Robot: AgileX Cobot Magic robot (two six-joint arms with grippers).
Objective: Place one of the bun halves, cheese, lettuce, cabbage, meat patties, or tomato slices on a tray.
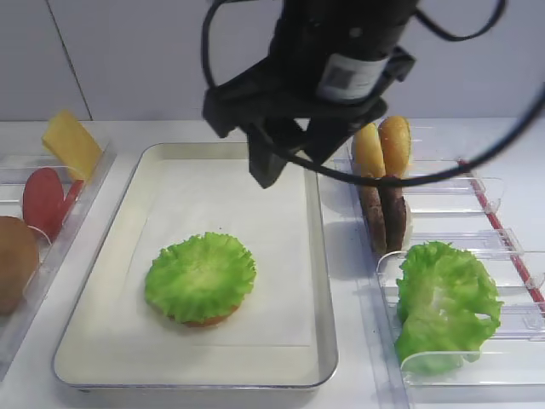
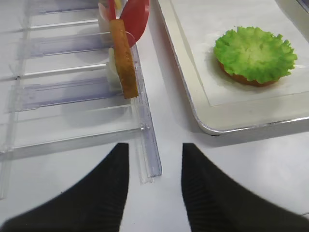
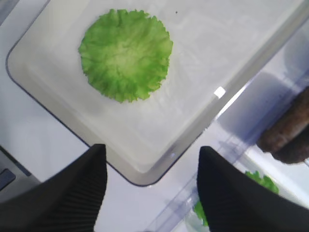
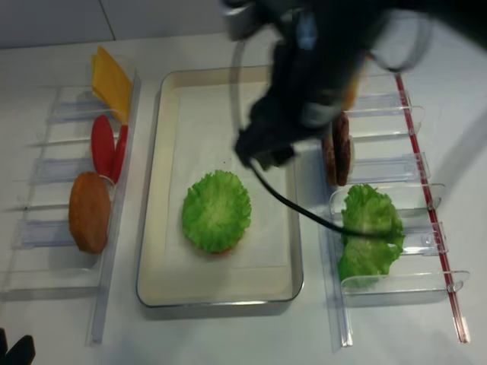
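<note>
Lettuce [image 1: 200, 275] sits on a bun half [image 2: 244, 79] in the tray [image 1: 319, 281], lower centre of frame, so that layer looks placed. We judge the next move is the right arm withdrawing empty. Right end effector [image 3: 150, 191] hangs above the tray's right edge, jaws spread, empty. Left end effector [image 2: 155, 186] also spread, empty, low over the counter [image 2: 241, 183].

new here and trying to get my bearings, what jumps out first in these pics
The bright green lettuce stands out first, lying on a bun half in the middle of the paper-lined tray. Above the tray's far right part hangs the black right gripper, fingers apart and empty. On the right, a heap of green leaves fills a clear bin.
</note>
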